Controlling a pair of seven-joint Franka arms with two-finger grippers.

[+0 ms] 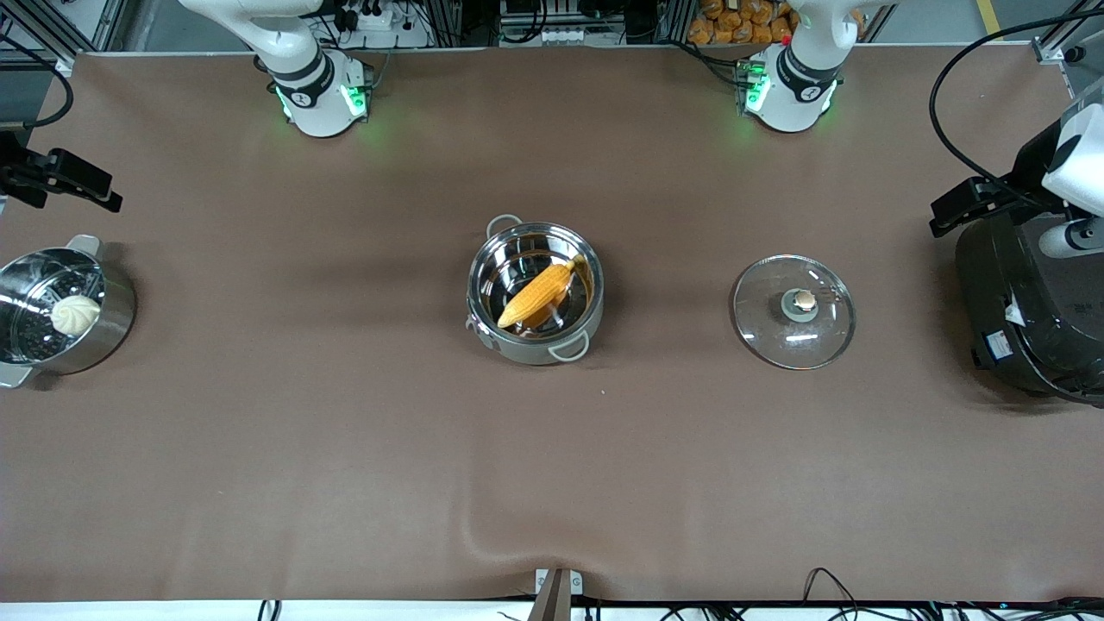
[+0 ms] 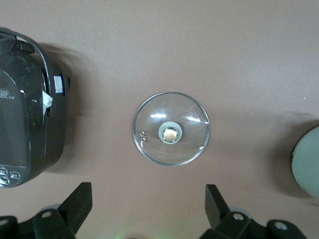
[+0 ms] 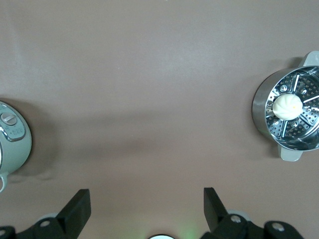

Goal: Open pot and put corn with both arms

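Corn [image 1: 538, 295] resting inside uncovered pot [image 1: 535, 293], lid [image 1: 793, 311] parked nearby toward left arm's end — left gripper [image 2: 148, 206] and right gripper [image 3: 147, 205] spread wide, empty, seemingly finished.

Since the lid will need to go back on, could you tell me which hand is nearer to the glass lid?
The left. The left hand, open, is over the table beside the glass lid, by the black cooker. The right hand, open, is at the steamer pot's end.

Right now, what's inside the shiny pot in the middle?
The corn lies slanted inside the pot, which has no lid on; the glass lid sits on the table beside it. The corn covers the pot's floor beneath it, so that patch cannot be seen.
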